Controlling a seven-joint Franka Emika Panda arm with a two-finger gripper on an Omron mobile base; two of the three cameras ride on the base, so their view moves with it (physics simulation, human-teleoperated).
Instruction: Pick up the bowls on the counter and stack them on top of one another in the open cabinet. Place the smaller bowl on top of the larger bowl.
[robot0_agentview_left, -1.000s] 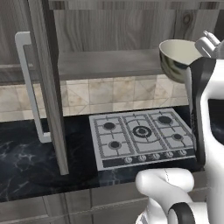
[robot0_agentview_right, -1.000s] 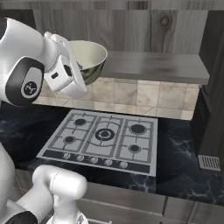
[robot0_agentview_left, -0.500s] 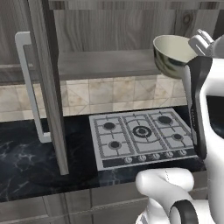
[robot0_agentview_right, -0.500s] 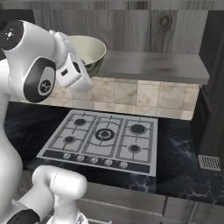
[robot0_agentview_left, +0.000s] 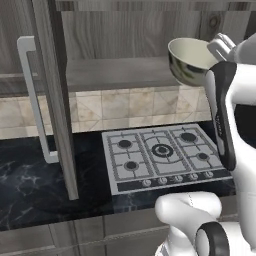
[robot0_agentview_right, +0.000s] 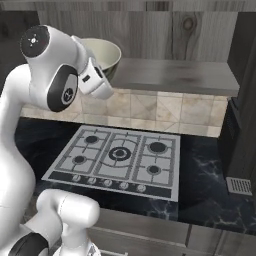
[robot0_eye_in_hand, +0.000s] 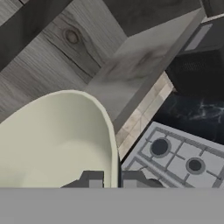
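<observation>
A: What is the end effector (robot0_eye_in_hand: 111, 179) doing?

B: It is pinched narrow on the rim of the larger bowl (robot0_agentview_left: 192, 61), one finger inside the wall and one outside. A rim grip suits a deep bowl too wide to span.

A: And where is that bowl?

B: In the air, tilted, near the front edge of the shelf (robot0_agentview_right: 175, 75) of the open cabinet (robot0_agentview_left: 107, 32). In the right base view it sits above the shelf's left end. It touches nothing but the fingers.

A: Why so high?

B: I judge it is being carried in above the shelf so the base clears the front edge before it is set down.

A: The arm's pose?

B: Raised and folded, elbow up, wrist turned toward the cabinet. The hand camera looks across the bowl's cream inside toward the wood-grain back wall.

A: Anything underneath?

B: The gas hob (robot0_agentview_left: 162, 155), set into the black table (robot0_agentview_left: 30, 185). The cabinet door (robot0_agentview_left: 52, 100) stands open at the left, well apart from the arm. The smaller bowl I cannot place from here.
</observation>
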